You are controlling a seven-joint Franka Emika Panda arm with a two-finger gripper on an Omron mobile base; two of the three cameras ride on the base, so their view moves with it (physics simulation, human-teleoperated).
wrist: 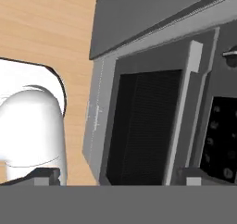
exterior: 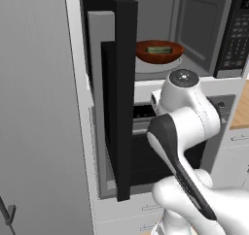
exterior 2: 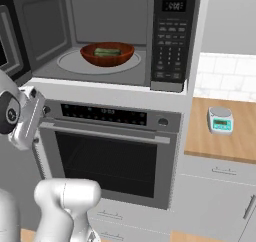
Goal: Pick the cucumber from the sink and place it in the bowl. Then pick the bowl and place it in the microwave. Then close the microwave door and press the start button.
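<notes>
Gripper fingertips sit wide apart at the bottom of the hand view, nothing between them; jaws apart. Hand view is rolled and looks at the oven door, whose edges are cut off. Bowl sits on the turntable inside the microwave, cucumber in it, half hidden by the rim. Microwave door stands open, edge-on, hiding the cavity's left side.
</notes>
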